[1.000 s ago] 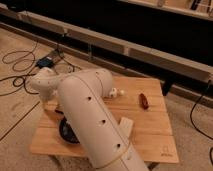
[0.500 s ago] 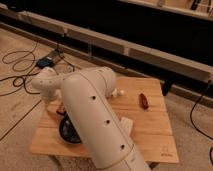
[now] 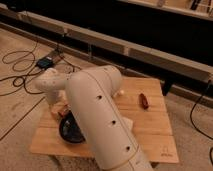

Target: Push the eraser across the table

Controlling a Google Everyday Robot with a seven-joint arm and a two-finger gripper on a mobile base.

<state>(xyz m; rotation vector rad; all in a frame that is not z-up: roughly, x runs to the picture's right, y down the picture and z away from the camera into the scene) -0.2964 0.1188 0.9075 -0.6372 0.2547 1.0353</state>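
The table [image 3: 150, 135] is a small low one with a light wooden plank top. My white arm [image 3: 100, 120] reaches over its middle and left and covers much of it. The gripper [image 3: 61, 111] hangs low over the table's left side, just above a dark bowl [image 3: 70, 131]. The eraser is hidden from view; I cannot tell where it lies.
A small reddish-brown oblong thing [image 3: 144, 101] lies on the table's right part. A small white object [image 3: 120, 92] shows beside the arm, and a white block's corner [image 3: 128, 123] peeks out below it. Cables and a blue box [image 3: 46, 63] lie on the floor at the left. A dark wall with a rail runs behind.
The arm's thick link has shifted slightly to the right. The wrist and gripper stay at the table's left side, and nothing on the table has visibly moved.
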